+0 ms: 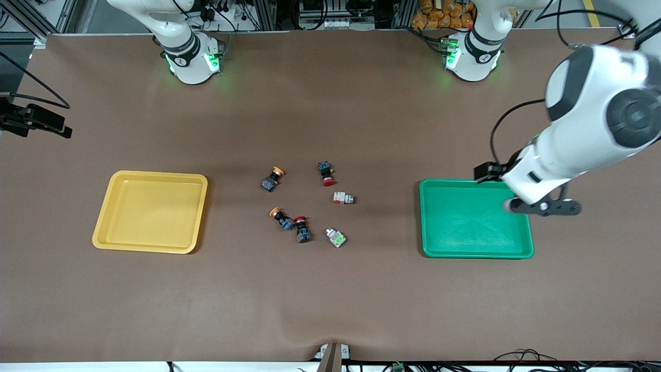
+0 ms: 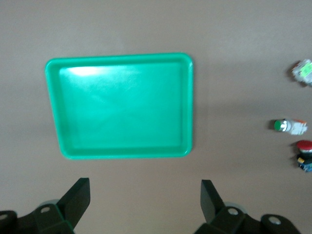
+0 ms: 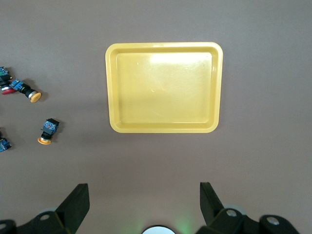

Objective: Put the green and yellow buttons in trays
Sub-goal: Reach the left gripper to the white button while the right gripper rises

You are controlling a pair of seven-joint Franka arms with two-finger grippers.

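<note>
Two yellow-capped buttons (image 1: 272, 179) (image 1: 281, 217) and two whitish-grey buttons (image 1: 343, 198) (image 1: 335, 237) lie on the table between the trays. The yellow tray (image 1: 150, 212) is toward the right arm's end and the green tray (image 1: 465, 222) toward the left arm's end; both hold nothing. My left gripper (image 1: 542, 207) hangs open and empty over the green tray's outer edge. In the left wrist view it (image 2: 145, 195) sees the green tray (image 2: 190, 107) and the grey buttons (image 2: 304, 72) (image 2: 290, 126). My right gripper (image 3: 145, 197) is open and empty, high up, at the left edge of the front view; its view shows the yellow tray (image 3: 111, 87) and the yellow buttons (image 3: 27, 91) (image 3: 47, 131).
Two red-capped switches (image 1: 326, 173) (image 1: 301, 229) lie among the buttons, the second touching a yellow-capped one. The arm bases (image 1: 188, 57) (image 1: 472, 51) stand along the table's edge farthest from the front camera. A brown mat covers the table.
</note>
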